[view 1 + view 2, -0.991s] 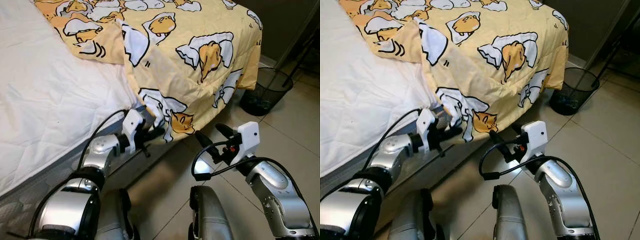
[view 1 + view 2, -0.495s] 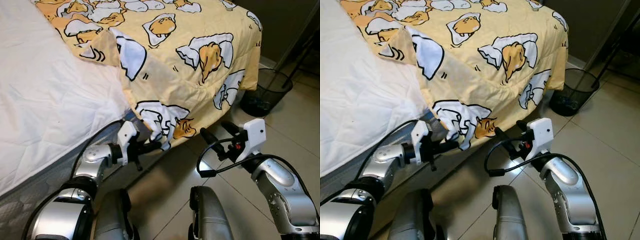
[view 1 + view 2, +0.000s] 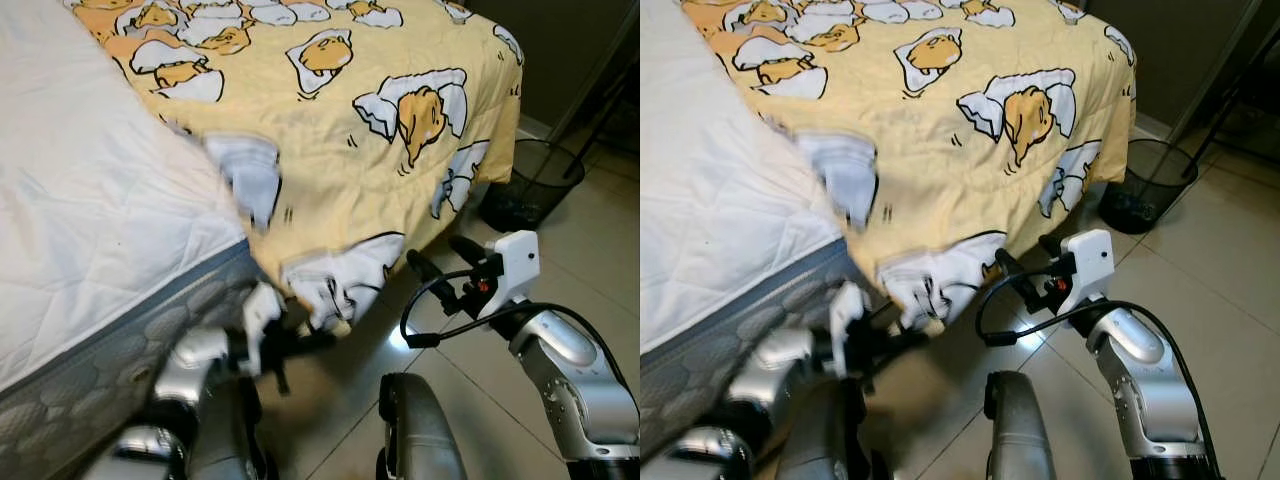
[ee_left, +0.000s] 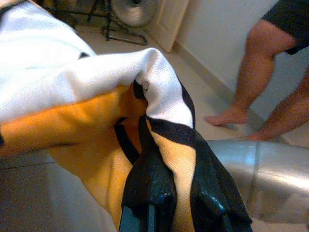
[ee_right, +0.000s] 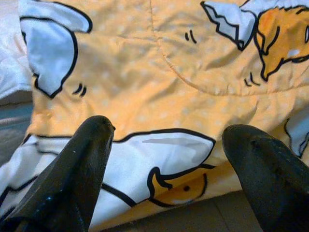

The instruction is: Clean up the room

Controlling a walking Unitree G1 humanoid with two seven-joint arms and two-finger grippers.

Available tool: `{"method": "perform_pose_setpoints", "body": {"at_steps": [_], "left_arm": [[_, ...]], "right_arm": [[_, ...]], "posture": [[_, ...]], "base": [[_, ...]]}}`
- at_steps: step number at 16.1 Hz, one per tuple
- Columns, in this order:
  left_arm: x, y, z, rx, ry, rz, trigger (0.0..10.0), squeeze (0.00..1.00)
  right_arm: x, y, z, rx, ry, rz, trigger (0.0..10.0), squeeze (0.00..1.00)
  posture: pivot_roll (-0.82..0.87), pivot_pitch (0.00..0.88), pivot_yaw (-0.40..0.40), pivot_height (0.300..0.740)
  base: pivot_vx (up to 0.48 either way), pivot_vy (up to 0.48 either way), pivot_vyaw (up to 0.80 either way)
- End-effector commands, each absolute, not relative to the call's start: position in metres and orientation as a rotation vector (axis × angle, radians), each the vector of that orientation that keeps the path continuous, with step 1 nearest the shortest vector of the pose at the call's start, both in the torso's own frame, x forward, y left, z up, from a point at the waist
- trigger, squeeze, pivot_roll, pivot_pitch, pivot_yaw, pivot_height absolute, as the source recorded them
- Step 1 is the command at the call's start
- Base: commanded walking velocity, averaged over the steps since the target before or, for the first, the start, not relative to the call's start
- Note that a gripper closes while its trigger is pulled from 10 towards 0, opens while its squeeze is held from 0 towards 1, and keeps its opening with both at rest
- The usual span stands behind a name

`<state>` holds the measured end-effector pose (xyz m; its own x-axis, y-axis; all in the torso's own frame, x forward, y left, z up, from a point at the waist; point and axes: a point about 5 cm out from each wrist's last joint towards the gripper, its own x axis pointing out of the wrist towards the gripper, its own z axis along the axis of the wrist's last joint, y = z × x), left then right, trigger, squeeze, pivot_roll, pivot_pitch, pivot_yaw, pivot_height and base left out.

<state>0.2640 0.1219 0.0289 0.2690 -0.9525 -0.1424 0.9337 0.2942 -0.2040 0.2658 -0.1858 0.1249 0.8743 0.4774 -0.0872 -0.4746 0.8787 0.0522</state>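
Two black fingers of the left gripper [image 4: 176, 193] pinch the yellow blanket [image 3: 340, 130] by its hanging corner, low beside the mattress [image 3: 90, 210]. Farther right, the right gripper [image 3: 440, 268] hangs spread wide facing the blanket's draped edge, near a wire bin [image 3: 530, 180].

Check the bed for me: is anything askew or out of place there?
Yes. The yellow cartoon blanket sits crooked: it covers only the far part of the white mattress and spills over the side towards the floor. The left gripper is pinching its hanging corner; the right gripper is open beside it.
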Motion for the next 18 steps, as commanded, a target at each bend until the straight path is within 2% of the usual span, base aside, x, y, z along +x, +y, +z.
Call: {"method": "perform_pose_setpoints", "body": {"at_steps": [1, 5, 11, 12, 13, 14, 18], "left_arm": [[0.265, 0.121, 0.033, -0.080, 0.239, -1.293, 0.0, 0.00], [0.247, 0.113, 0.023, -0.150, 0.286, -1.335, 0.0, 0.00], [0.232, 0.104, -0.005, -0.268, 0.373, -1.188, 0.0, 0.00], [0.230, 0.102, -0.017, -0.231, 0.450, -1.089, 4.1, 0.00], [0.230, 0.103, -0.024, -0.206, 0.490, -1.006, 10.0, 0.00], [0.229, 0.103, -0.026, -0.199, 0.510, -0.999, 10.0, 1.00], [0.220, 0.110, -0.039, -0.147, 0.602, -0.941, 10.0, 1.00]], "right_arm": [[0.265, -0.185, 0.123, 0.036, 0.112, 0.509, 10.0, 0.06], [0.264, -0.183, 0.122, 0.039, 0.117, 0.523, 10.0, 0.06], [0.256, -0.182, 0.117, 0.036, 0.147, 0.542, 10.0, 0.06], [0.255, -0.182, 0.117, 0.030, 0.153, 0.550, 10.0, 0.06], [0.254, -0.182, 0.117, 0.025, 0.158, 0.559, 10.0, 0.06], [0.254, -0.182, 0.117, 0.022, 0.160, 0.563, 10.0, 0.06], [0.251, -0.181, 0.114, 0.026, 0.175, 0.575, 10.0, 0.06]], "posture": [[-0.24, 0.048, 0.005, 0.580], [-0.24, 0.049, 0.007, 0.580], [-0.26, 0.068, -0.007, 0.580], [-0.26, 0.070, -0.016, 0.580], [-0.26, 0.069, -0.020, 0.580], [-0.26, 0.069, -0.020, 0.580], [-0.24, 0.066, -0.022, 0.580]], "base": [[0.000, 0.000, 0.00], [0.000, 0.000, 0.00], [0.000, 0.000, 0.00], [0.000, 0.000, 0.00], [0.000, 0.000, 0.00], [0.000, 0.000, 0.00], [0.000, 0.000, 0.00]]}}
